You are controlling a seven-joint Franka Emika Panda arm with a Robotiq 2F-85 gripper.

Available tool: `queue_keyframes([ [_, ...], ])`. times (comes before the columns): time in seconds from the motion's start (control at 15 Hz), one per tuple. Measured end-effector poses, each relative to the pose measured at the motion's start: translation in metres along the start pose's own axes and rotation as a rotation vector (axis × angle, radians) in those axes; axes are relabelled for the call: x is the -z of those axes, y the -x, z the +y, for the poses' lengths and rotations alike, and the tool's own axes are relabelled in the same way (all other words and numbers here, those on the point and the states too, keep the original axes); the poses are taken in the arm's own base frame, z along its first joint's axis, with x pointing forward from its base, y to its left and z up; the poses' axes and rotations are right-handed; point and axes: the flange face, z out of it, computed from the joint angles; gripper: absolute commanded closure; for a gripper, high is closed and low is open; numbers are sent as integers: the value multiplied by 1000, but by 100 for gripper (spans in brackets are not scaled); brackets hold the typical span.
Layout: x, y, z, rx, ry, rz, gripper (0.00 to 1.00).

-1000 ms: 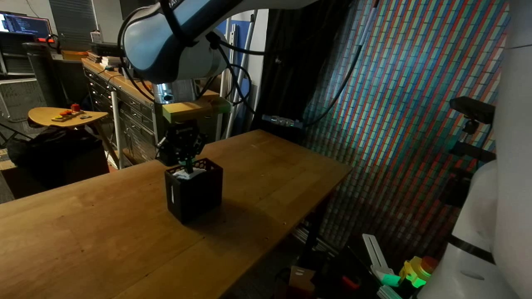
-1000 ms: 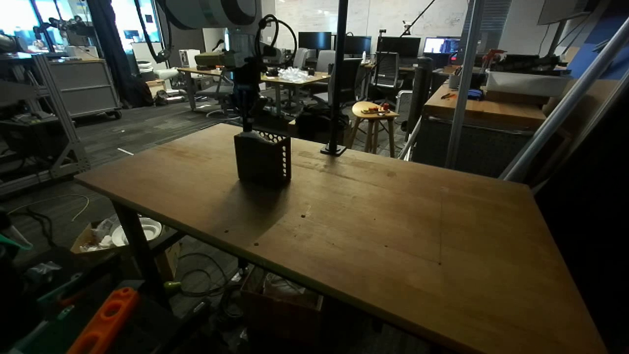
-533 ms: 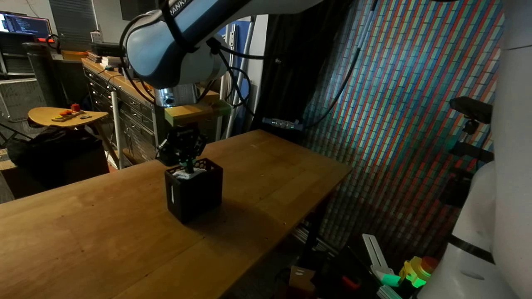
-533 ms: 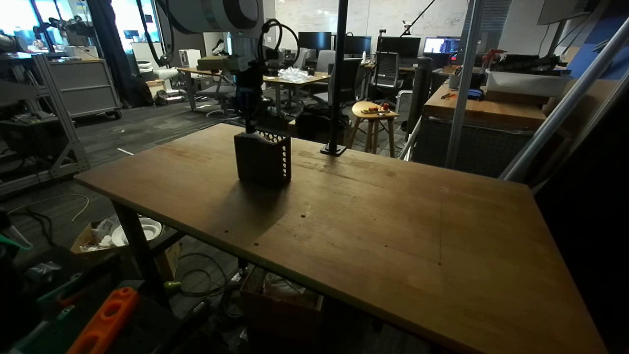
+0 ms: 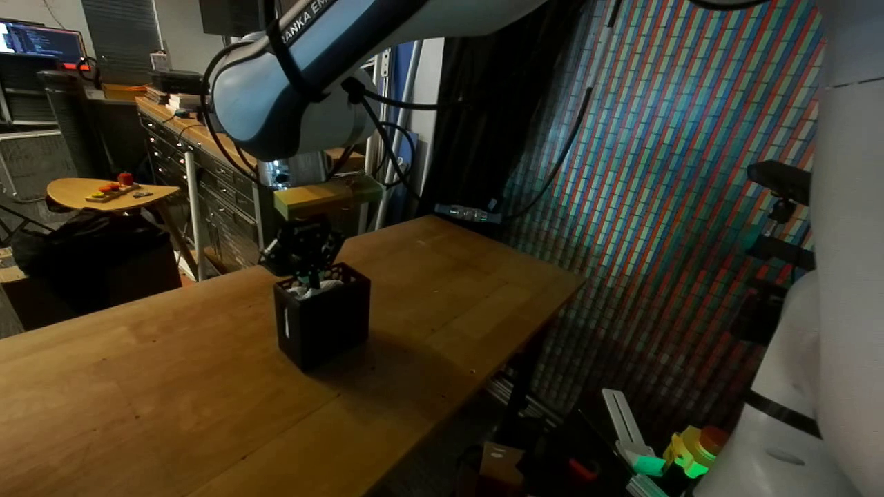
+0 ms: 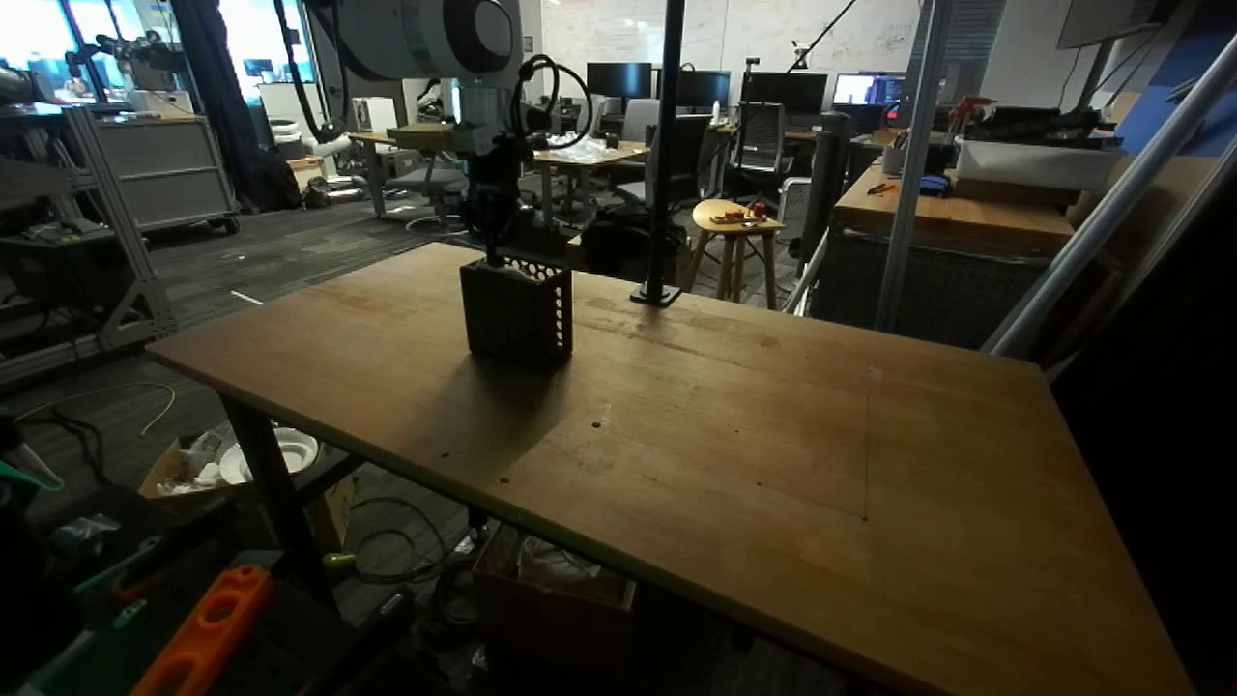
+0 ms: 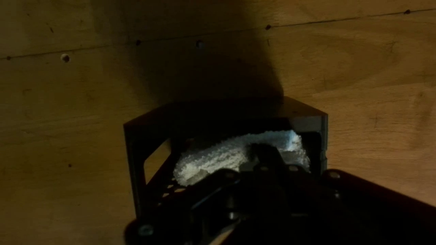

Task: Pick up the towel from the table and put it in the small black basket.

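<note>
Arm (image 5: pixel 255 100): in an exterior view, reaching in from the upper right, bent above the table (image 5: pixel 173 386).
Gripper (image 5: pixel 314 281): below the arm, pointing down, with fingertips inside the rim of the basket (image 5: pixel 324 335); narrow, pressed against the towel (image 5: pixel 332 285).
Towel: pale, in the basket, showing to either side of the fingertips.
Basket: black, upright on the table, with a slim pale strip up a side wall.
Stool (image 5: pixel 72 192): light wood, beyond the table, bearing red and yellow pieces (image 5: pixel 125 179).
Cabinet (image 5: pixel 224 207): dark, many-drawered, wooden-topped, beyond the table.
Backdrop (image 5: pixel 656 172): striped red, green and blue, past the table's edge.
Pole (image 6: pixel 663 164): in an exterior view, black, upright, footed on the table near an edge.
Basket (image 6: pixel 512 319): left of the pole and apart from it, holed along a wall.
Gripper: above the basket, too dark there to make out each finger.
Towel: visible as a pale sliver at the basket's rim.
Plates (image 6: pixel 290 452): white, in a box (image 6: pixel 336 507) on the floor by a table leg (image 6: pixel 266 483).
Towel (image 7: pixel 218 160): in the wrist view, fluffy, bunched in a thick fold inside the basket, partly covered by the gripper.
Fingers (image 7: pixel 269 158): dark, close together, against the towel.
Basket (image 7: pixel 218 110): cut out in the left wall, with table wood showing through.
Shadow (image 7: pixel 204 75): spread over the table beyond the basket.
</note>
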Motion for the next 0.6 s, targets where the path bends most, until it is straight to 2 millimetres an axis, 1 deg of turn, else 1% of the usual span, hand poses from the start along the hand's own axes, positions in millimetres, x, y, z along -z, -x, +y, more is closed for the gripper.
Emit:
queue_keyframes([
  [0.33, -15, -5, 6, 7, -3, -16, 100],
  [0.6, -20, -13, 12, 22, -5, -18, 100],
])
